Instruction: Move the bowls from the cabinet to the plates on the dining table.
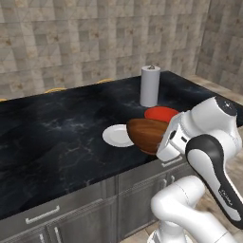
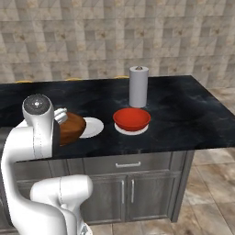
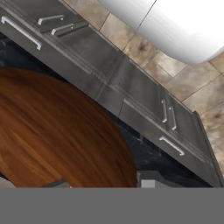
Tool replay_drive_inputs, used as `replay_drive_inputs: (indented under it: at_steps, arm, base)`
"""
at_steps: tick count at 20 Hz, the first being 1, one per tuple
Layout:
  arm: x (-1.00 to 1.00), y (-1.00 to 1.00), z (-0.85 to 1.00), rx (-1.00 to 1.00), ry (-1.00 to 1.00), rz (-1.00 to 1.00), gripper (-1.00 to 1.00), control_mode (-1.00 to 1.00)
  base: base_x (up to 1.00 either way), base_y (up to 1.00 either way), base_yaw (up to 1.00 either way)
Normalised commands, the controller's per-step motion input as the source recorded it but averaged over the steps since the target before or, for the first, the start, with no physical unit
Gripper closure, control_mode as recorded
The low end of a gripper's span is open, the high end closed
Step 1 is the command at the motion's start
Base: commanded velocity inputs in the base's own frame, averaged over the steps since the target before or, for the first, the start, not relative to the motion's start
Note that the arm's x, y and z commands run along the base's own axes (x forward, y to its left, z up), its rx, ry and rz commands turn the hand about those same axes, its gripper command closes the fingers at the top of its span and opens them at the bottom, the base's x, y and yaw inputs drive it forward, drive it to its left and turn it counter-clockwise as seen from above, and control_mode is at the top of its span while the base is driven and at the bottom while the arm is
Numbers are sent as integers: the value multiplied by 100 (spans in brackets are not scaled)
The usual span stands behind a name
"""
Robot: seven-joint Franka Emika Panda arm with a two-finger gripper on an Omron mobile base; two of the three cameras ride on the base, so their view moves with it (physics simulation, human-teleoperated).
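The long island with a black, white-veined marble top (image 2: 183, 114) and grey drawer and door fronts carries three things directly. A tall grey-white paper-towel roll (image 2: 138, 86) stands upright near its far edge. Two small flat white round plates lie nearer the front: one bare (image 2: 93, 127), the other (image 2: 131, 130) apparently beneath a red bowl.

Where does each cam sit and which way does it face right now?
Left base view: behind the arm's left, looking forward-down over the dining table; arm at lower right, carrying the brown bowl.
Right base view: behind the arm's right, same table; arm at lower left.
Hand view: on the hand, looking along the gripper past the brown bowl to the drawer fronts.
Shared by both base views: red bowl, empty plate, paper towel roll.
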Motion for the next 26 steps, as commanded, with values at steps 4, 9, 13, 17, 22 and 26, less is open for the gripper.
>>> replay_drive_inputs:
  at_steps: [4, 9, 13, 17, 22, 26]
  arm:
    - [2, 0, -1, 0, 0, 0, 100, -100]
    - [26, 0, -6, 0, 0, 0, 100, -100]
    - [32, -2, -10, -2, 0, 0, 100, -100]
    - [31, -3, -12, -11, -6, 1, 100, -100]
    - [26, -2, -20, -19, -13, 6, 100, -100]
    - [7, 0, -31, -26, -19, 14, 100, -100]
  base:
    - [4, 0, 0]
    - [0, 0, 0]
    - [0, 0, 0]
    - [0, 0, 0]
    - [0, 0, 0]
    - [0, 0, 0]
